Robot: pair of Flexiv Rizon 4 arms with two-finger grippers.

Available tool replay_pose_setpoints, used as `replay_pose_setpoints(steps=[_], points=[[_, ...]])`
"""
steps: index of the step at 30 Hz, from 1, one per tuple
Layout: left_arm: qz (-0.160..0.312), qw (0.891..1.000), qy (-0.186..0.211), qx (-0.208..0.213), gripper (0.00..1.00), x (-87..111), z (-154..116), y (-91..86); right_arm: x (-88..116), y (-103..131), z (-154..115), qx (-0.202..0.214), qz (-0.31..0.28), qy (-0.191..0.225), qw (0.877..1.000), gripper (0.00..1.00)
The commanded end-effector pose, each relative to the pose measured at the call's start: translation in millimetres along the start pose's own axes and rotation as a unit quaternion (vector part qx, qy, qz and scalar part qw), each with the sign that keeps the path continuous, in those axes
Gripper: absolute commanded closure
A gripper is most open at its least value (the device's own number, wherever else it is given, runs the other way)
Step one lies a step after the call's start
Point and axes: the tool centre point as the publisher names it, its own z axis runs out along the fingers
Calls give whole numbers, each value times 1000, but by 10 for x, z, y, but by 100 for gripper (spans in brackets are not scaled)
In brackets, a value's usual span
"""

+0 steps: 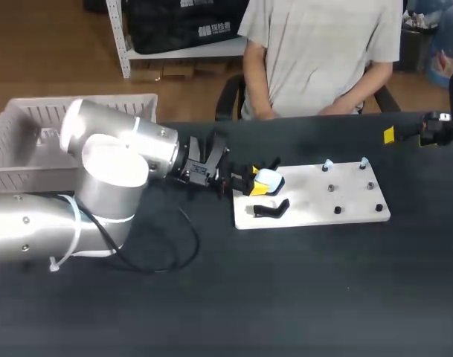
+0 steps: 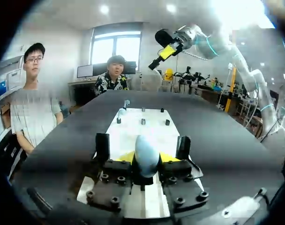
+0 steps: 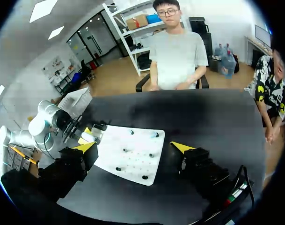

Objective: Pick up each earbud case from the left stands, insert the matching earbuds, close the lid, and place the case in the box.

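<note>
A white earbud case (image 1: 269, 181) sits at the left end of the white board (image 1: 315, 216). My left gripper (image 1: 257, 182) holds it from both sides, and in the left wrist view the yellow fingertips (image 2: 126, 157) press against the case (image 2: 147, 154). An empty black stand (image 1: 272, 210) lies just in front of it. Two pale earbuds (image 1: 327, 165) (image 1: 364, 162) sit on pegs at the board's far edge. My right gripper (image 3: 134, 147) hangs open high above the table's right side, with nothing between its fingers.
A white slatted basket (image 1: 33, 141) stands at the back left of the black table. Several short black pegs (image 1: 337, 210) stick up from the board's right half. A person sits behind the table's far edge, hands near the rim.
</note>
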Motion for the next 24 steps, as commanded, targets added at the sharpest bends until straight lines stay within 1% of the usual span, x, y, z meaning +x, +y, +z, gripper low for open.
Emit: replay_pose_setpoints(steps=[1,6,8,11,15,20,24], points=[[2,1000,-13,-2,100,-39,-100,-47,0,-7,2,-1,-1,0,1000,0],[1,999,-42,-12,100,-222,-253,-79,0,-7,2,-1,-1,0,1000,0],[17,997,-65,-29,100,-347,-308,-120,0,-7,2,-1,-1,0,1000,0],[16,994,-102,-39,100,-553,-390,-174,0,-7,2,-1,-1,0,1000,0],[17,988,-146,-46,100,-754,-505,-270,0,-7,2,-1,-1,0,1000,0],[25,983,-176,-45,100,-900,-661,-402,0,-7,2,-1,-1,0,1000,0],[34,980,-191,-47,100,-981,-781,-485,0,-7,2,-1,-1,0,1000,0]])
